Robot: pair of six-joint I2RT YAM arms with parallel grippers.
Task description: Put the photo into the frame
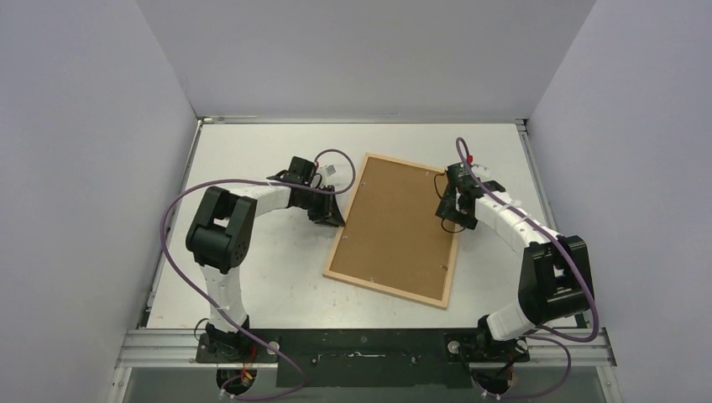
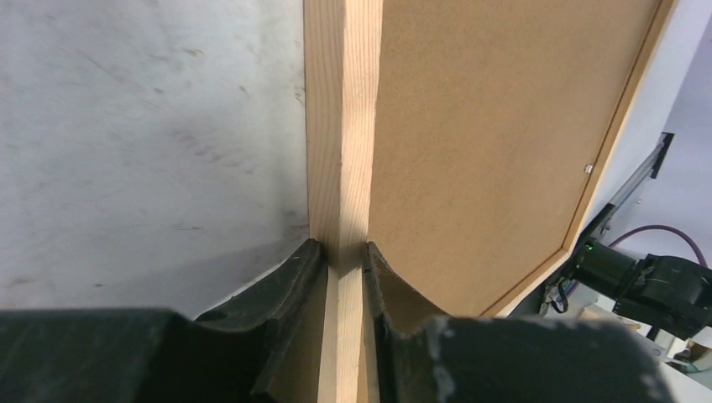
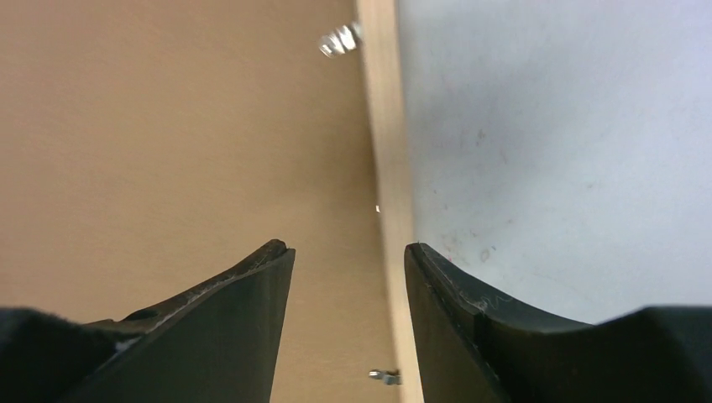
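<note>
With only 1 bar pinched, the frame (image 1: pixel 384 289) could twist or slide out if lifted from that side, and the brown backing board (image 1: pixel 396 225) seated in it might shift. The left gripper (image 2: pixel 342 252) is clamped on the frame's left bar, its fingers (image 2: pixel 302 269) pressing both faces. The right gripper (image 3: pixel 348 252) stands apart over the frame's right bar, 1 finger over the board and 1 over the table (image 3: pixel 546 126), holding nothing. The photo is in no view.
</note>
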